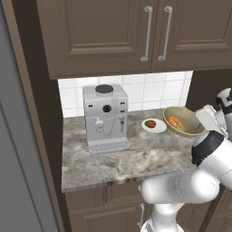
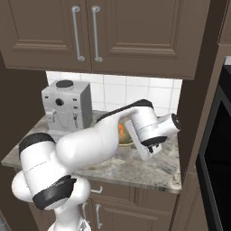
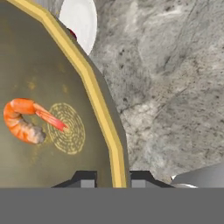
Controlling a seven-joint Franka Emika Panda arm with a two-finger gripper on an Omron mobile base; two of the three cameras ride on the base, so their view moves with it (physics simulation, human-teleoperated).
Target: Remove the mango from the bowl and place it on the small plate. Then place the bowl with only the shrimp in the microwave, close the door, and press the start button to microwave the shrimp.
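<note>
My gripper (image 3: 113, 179) is shut on the right rim of the olive-yellow bowl (image 3: 43, 78), one fingertip inside the rim and one outside. In the left base view the bowl (image 1: 181, 121) is tilted and looks raised a little off the counter, with the gripper (image 1: 199, 128) at its right edge. The curled orange shrimp (image 3: 24, 120) (image 1: 176, 122) lies alone in the bowl. Just left of the bowl is the small white plate (image 1: 155, 126) (image 3: 81, 19) with the red mango (image 1: 150, 123) (image 3: 72, 34) on it. In the right base view my arm hides most of the bowl (image 2: 122, 135). The black microwave (image 2: 219, 144) is at the far right.
A grey coffee machine (image 1: 105, 118) (image 2: 65, 110) stands at the left on the marble counter (image 1: 136, 158). Brown wall cabinets (image 1: 136, 31) hang overhead, and a brown cabinet side (image 2: 198, 113) stands between the counter and the microwave.
</note>
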